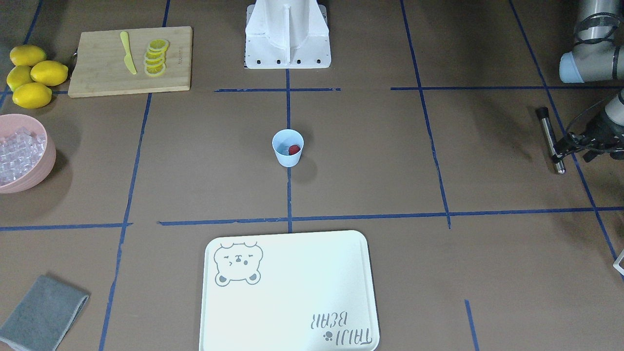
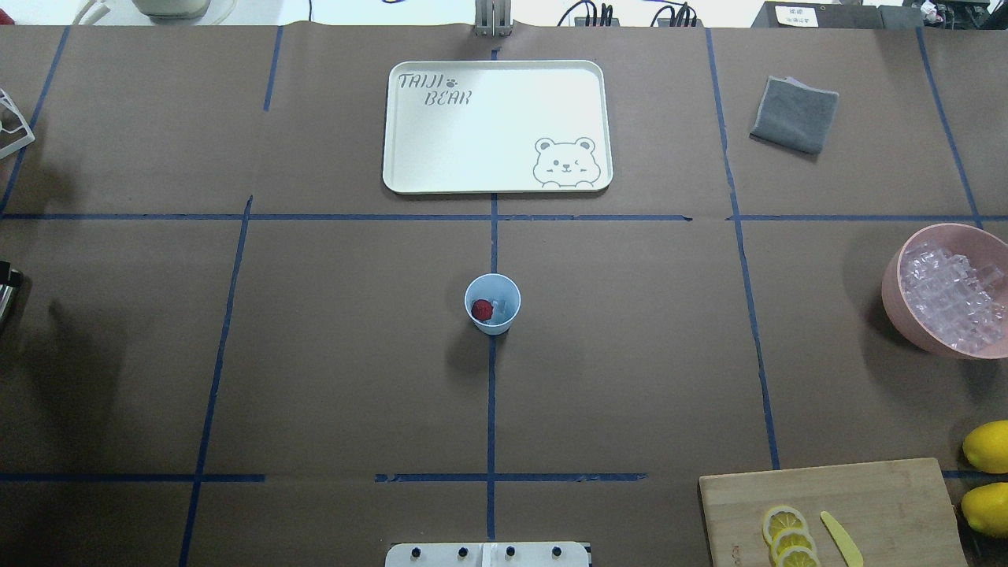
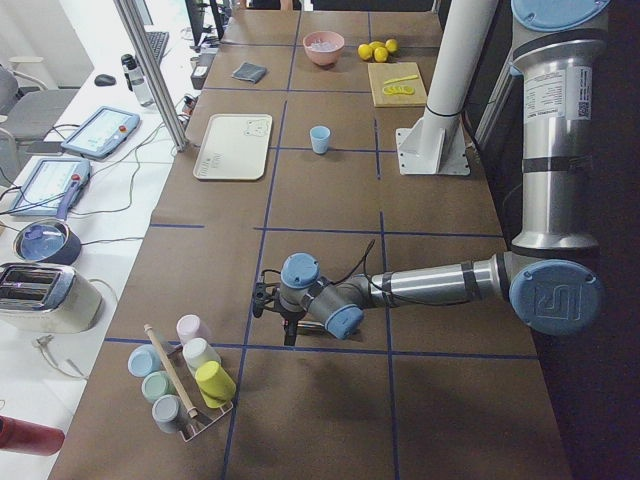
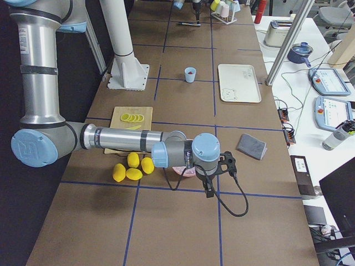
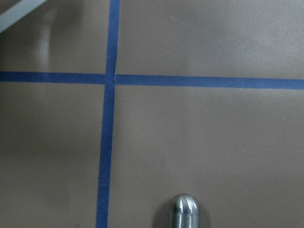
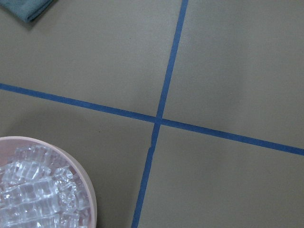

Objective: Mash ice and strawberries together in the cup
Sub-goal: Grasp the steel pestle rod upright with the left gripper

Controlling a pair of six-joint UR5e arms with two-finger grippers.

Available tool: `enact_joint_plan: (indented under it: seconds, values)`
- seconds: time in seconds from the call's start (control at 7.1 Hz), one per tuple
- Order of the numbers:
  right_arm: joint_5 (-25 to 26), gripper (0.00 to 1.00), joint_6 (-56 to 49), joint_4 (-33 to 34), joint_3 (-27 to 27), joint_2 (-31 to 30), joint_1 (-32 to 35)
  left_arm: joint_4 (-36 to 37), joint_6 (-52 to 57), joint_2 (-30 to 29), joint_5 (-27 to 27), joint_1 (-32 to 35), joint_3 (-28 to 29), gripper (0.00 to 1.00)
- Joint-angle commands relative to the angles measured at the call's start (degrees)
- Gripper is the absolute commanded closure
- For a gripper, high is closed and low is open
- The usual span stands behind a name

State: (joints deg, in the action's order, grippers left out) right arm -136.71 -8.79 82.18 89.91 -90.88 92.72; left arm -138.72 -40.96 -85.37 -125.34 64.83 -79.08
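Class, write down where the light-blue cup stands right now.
In the overhead view the cup stands centrally, on the blue tape line, between the white tray and the robot's base plate, with the strawberry inside.

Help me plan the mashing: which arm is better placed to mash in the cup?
Left, likely. Its hand is open just above the metal muddler and need only grasp it and reach the blue cup. The right arm is by the pink ice bowl, no tool in view.
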Motion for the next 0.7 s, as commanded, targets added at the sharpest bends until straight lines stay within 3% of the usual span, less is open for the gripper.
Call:
enact_joint_plan:
  seconds: [0.0,0.56]
  values:
    - [0.04,0.01,0.0,0.09,0.0,0.0,0.0,-0.06,-0.61,0.11,0.09,-1.89,0.06,0.0]
    - [0.04,0.01,0.0,0.0,0.09,0.0,0.0,0.03,-0.52,1.34,0.09,-3.12,0.15,0.0]
